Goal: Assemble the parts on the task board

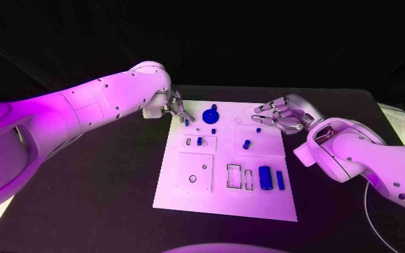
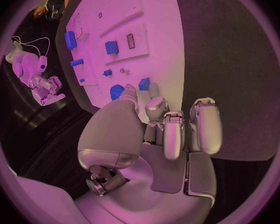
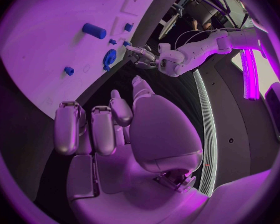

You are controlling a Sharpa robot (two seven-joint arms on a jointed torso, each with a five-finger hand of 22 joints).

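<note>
The white task board (image 1: 221,203) lies mid-table. On it I see a blue gear (image 1: 210,115), several small blue pegs such as one at mid-board (image 1: 246,144), a thick blue cylinder (image 1: 265,177) and a thin blue bar (image 1: 279,178). My left hand (image 1: 175,108) is at the board's far left corner. Its thumb and a finger hover by a small blue peg (image 2: 144,83) that stands beside the gear (image 2: 117,91). My right hand (image 1: 278,115) hovers over the board's far right corner, fingers loosely bent and apart, holding nothing. The right wrist view shows the left hand (image 3: 143,55) at that peg (image 3: 127,43).
Empty cut-out slots (image 1: 239,177) sit on the board's near half, left of the cylinder. The black table (image 1: 101,188) surrounds the board. A white cable (image 1: 371,212) lies at the table's right edge, near my right arm.
</note>
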